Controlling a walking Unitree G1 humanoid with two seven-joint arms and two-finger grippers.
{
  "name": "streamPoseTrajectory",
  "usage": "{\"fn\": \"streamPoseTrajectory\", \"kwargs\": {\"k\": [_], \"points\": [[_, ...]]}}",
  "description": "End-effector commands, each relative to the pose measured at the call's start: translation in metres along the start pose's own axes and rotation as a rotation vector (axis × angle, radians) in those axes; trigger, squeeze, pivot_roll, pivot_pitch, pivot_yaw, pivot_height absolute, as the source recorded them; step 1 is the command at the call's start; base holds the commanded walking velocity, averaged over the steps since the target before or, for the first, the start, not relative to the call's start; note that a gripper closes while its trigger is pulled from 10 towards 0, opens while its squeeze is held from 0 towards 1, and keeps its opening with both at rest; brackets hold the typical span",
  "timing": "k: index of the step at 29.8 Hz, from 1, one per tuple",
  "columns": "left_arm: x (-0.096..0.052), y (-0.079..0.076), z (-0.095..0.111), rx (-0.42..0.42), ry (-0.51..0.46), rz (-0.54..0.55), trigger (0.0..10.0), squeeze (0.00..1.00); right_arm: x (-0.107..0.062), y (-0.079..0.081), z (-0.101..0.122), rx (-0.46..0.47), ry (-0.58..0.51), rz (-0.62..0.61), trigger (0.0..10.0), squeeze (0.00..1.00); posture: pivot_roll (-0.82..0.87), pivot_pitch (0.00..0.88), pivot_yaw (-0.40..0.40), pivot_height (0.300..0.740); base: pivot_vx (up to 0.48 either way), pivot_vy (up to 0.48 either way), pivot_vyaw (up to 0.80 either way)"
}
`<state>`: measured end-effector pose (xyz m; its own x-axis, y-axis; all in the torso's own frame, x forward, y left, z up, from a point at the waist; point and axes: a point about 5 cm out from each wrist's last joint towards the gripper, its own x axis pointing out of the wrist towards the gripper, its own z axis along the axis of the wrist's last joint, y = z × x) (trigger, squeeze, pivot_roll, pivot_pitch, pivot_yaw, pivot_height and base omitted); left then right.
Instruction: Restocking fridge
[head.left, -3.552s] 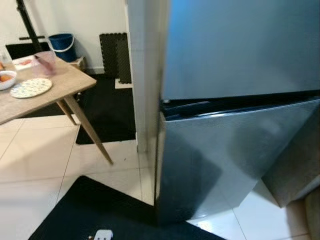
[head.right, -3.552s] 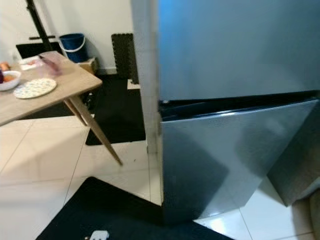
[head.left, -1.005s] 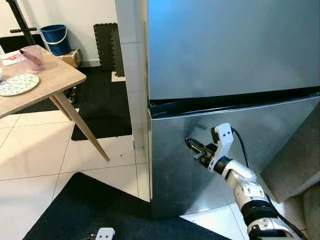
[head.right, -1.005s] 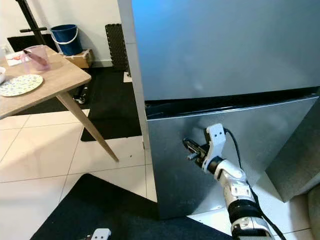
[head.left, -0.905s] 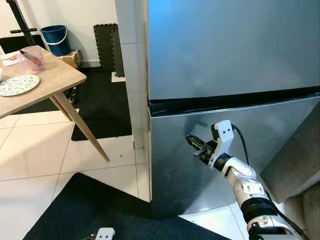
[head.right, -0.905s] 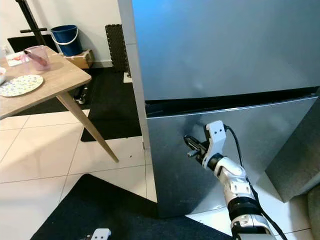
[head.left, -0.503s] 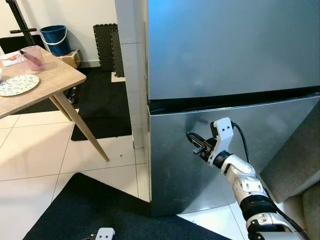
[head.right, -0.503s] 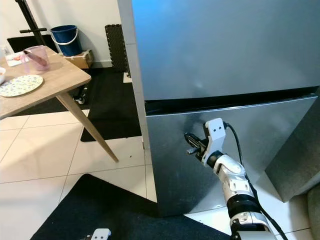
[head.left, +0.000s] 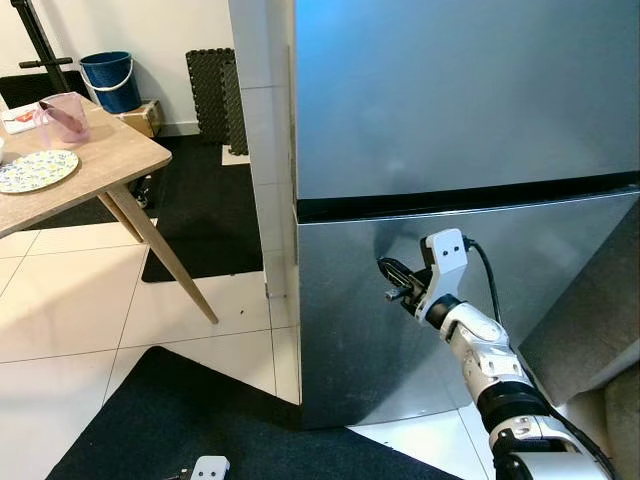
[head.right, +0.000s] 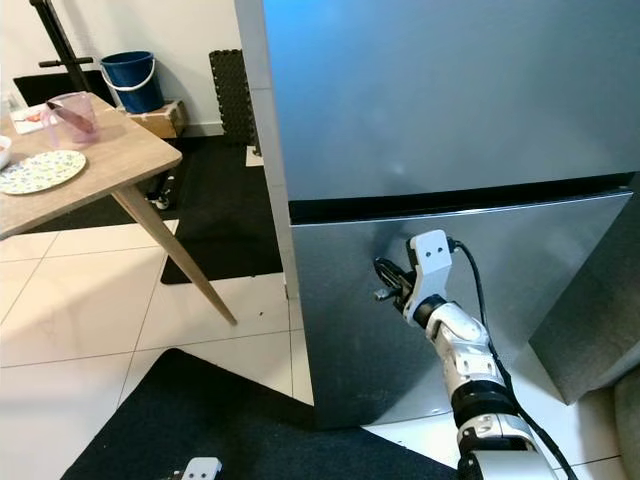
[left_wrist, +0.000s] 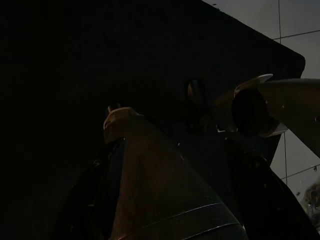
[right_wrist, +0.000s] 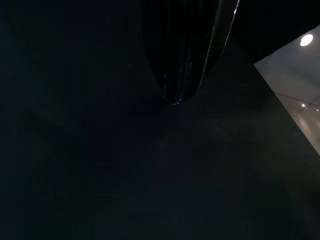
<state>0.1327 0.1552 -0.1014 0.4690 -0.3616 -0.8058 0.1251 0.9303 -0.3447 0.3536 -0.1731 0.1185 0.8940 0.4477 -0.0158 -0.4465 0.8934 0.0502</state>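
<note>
My right arm reached up and forward, wrist bent, with my right gripper pressed against the lower door of the fridge, a little below the dark seam between its two doors. Both doors stood shut. Its fingers were together. The right wrist view was nearly black, showing the gripper's own dark fingers against the door. The left wrist view, also dark, caught floor tiles. Well off to the gripper's left stood the wooden surface with a patterned plate and pink cup.
</note>
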Motion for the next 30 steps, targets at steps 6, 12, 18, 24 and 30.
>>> {"fn": "streamPoseTrajectory", "kwargs": {"k": [6, 12, 18, 24, 30], "points": [[-0.002, -0.001, -0.013, -0.021, 0.042, 0.002, 10.0, 0.00, 0.002, -0.002, 0.001, -0.008, -0.005, -0.023, 10.0, 0.00, -0.14, 0.056, 0.011, 0.740, 0.000, 0.000, 0.00], [-0.002, -0.001, -0.014, -0.021, 0.044, 0.004, 10.0, 0.00, -0.011, 0.003, -0.026, 0.003, 0.088, 0.031, 10.0, 0.00, -0.14, 0.048, 0.009, 0.740, 0.000, 0.000, 0.00], [-0.001, -0.001, -0.010, -0.015, 0.040, 0.008, 10.0, 0.00, -0.054, 0.017, -0.096, 0.046, 0.375, 0.129, 10.0, 0.00, -0.14, 0.033, 0.008, 0.740, 0.000, 0.000, 0.00], [-0.001, 0.003, -0.001, 0.002, 0.022, 0.019, 10.0, 0.00, -0.121, -0.005, -0.155, 0.034, 0.703, -0.248, 10.0, 0.00, -0.12, 0.030, 0.020, 0.740, 0.000, 0.000, 0.00], [-0.003, 0.010, 0.002, 0.006, 0.010, 0.045, 10.0, 0.00, -0.168, -0.012, -0.177, 0.072, 0.820, -0.466, 10.0, 0.00, -0.11, 0.032, 0.026, 0.740, 0.000, 0.000, 0.00]]}}
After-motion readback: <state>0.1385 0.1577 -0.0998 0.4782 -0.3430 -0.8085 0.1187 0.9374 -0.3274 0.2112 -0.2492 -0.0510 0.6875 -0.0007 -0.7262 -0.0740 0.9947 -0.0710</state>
